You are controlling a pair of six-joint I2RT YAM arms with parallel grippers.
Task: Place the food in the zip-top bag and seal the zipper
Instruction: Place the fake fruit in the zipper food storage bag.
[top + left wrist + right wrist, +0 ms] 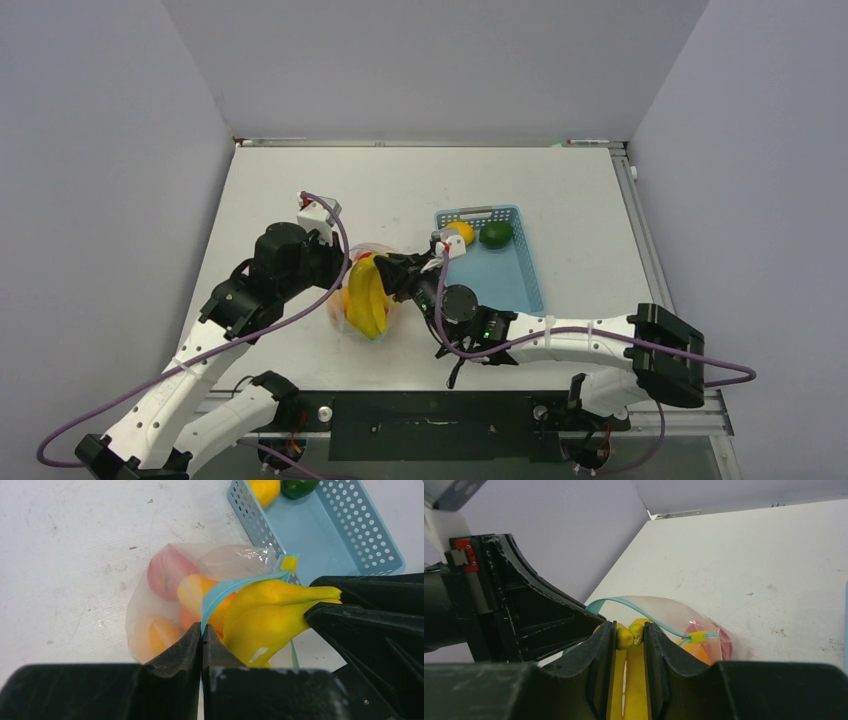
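Note:
The clear zip-top bag [352, 310] [145, 605] lies mid-table with its mouth held up. Through it show a red apple [167, 572] and orange fruits [156, 635]. My left gripper [202, 632] [338, 268] is shut on the teal zipper [225, 587] [596, 603] at the mouth's near edge. The zipper's yellow slider [698, 637] sits at the far end. My right gripper [630, 630] [395, 272] is shut on the yellow bananas [265, 615] [636, 675] [366, 295], pinching their stem end. The bananas point into the bag's mouth, right beside the zipper.
The light-blue lattice basket [505, 278] [325, 535] stands to the right of the bag, holding a yellow-orange fruit [460, 232] [264, 489] and a green lime [496, 234] [298, 486] at its far end. Grey walls close in the table's back and sides.

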